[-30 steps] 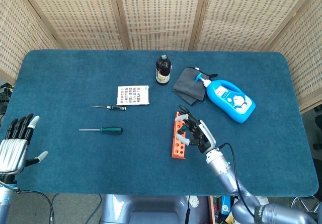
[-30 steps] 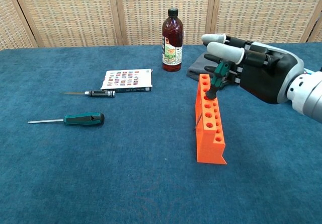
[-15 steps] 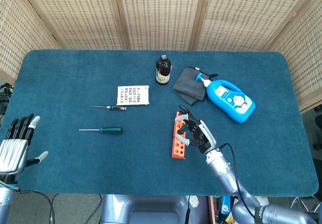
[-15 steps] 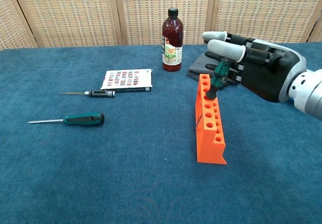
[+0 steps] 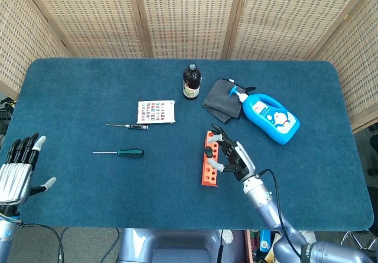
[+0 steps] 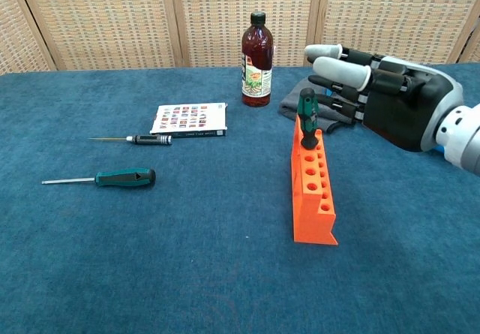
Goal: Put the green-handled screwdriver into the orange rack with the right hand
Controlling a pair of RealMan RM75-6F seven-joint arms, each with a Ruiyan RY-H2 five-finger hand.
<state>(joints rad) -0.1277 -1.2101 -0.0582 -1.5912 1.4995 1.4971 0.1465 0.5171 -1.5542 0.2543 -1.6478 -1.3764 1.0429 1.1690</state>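
Observation:
A green-handled screwdriver [image 6: 307, 113] [image 5: 208, 151] stands upright in a middle hole of the orange rack [image 6: 313, 191] [image 5: 209, 167]. My right hand [image 6: 386, 97] [image 5: 234, 158] hovers just right of the rack with its fingers spread, and it holds nothing. Its fingertips [image 6: 324, 67] reach close behind the handle and appear clear of it. A second green-handled screwdriver [image 6: 124, 177] [image 5: 129, 153] lies flat on the blue table at the left. My left hand [image 5: 18, 171] rests open at the table's near left corner.
A thin black-handled screwdriver [image 6: 147, 139] [image 5: 136, 126] lies beside a small printed card [image 6: 191, 118] [image 5: 156, 111]. A dark bottle [image 6: 256, 50] [image 5: 191, 81] stands at the back. A grey cloth [image 5: 220, 98] and a blue detergent bottle [image 5: 270, 115] lie behind the right hand.
The screwdriver was tilted in my right hand's fingers over the rack; now it stands upright in the hole. The hand has let go and drawn slightly to the right.

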